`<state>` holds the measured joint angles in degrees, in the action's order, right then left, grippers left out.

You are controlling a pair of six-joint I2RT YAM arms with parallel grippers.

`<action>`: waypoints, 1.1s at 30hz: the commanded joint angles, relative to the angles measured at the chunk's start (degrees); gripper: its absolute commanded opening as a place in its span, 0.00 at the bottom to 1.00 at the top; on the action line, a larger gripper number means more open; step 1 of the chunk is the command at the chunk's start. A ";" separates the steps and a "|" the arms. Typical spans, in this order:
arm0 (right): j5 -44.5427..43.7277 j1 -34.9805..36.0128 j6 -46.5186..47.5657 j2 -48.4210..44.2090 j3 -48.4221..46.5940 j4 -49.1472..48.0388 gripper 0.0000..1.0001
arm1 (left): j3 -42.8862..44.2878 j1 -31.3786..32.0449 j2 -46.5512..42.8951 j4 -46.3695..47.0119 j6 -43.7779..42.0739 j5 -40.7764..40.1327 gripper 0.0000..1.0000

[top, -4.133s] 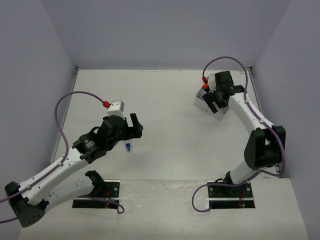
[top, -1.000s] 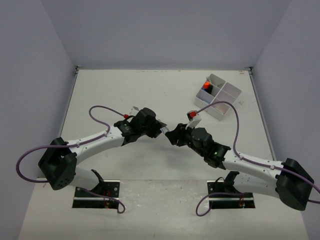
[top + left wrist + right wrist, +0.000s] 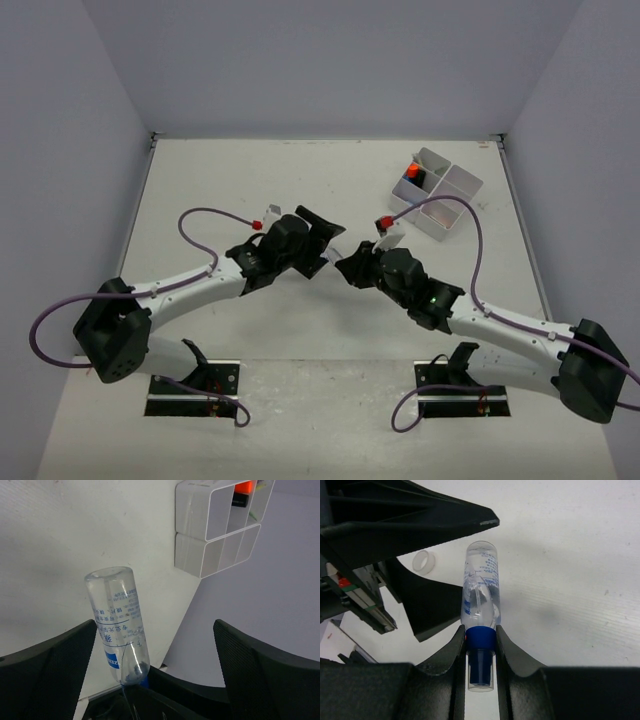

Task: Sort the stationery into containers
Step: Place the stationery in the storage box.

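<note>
Right pincer (image 3: 481, 632) clamped on blue cap (image 3: 480, 652) of clear bottle (image 3: 481, 585), lifted off desk (image 3: 230, 190) near centre. Left pincer (image 3: 155, 625) spread wide, flanking bottle body, no contact. White tray (image 3: 462, 188) far right; orange-capped highlighter (image 3: 414, 172) in one compartment. Clear tape ring (image 3: 423, 561) on desk.

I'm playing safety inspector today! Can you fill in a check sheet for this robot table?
Surface: white matte table.
Job's things: small clear plastic bottle with blue cap, held off the table; clear tape roll lying on the table; white six-compartment plastic tray holding an orange-capped black highlighter.
Clutter: nothing seen.
Grippers: left gripper open, close to the bottle; right gripper shut on its blue cap.
Cables: purple cables looping from both arms.
Surroundings: pale grey walls on three sides.
</note>
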<state>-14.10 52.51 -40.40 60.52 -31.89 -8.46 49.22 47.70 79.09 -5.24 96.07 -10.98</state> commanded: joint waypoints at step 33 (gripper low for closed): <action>8.74 -54.37 26.48 28.26 -56.59 57.97 0.00 | -1.78 -2.88 -18.84 -30.69 -44.98 -14.27 1.00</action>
<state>-6.49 0.64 -16.86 87.89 -83.14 47.38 48.57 45.39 62.16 -35.86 54.46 -24.40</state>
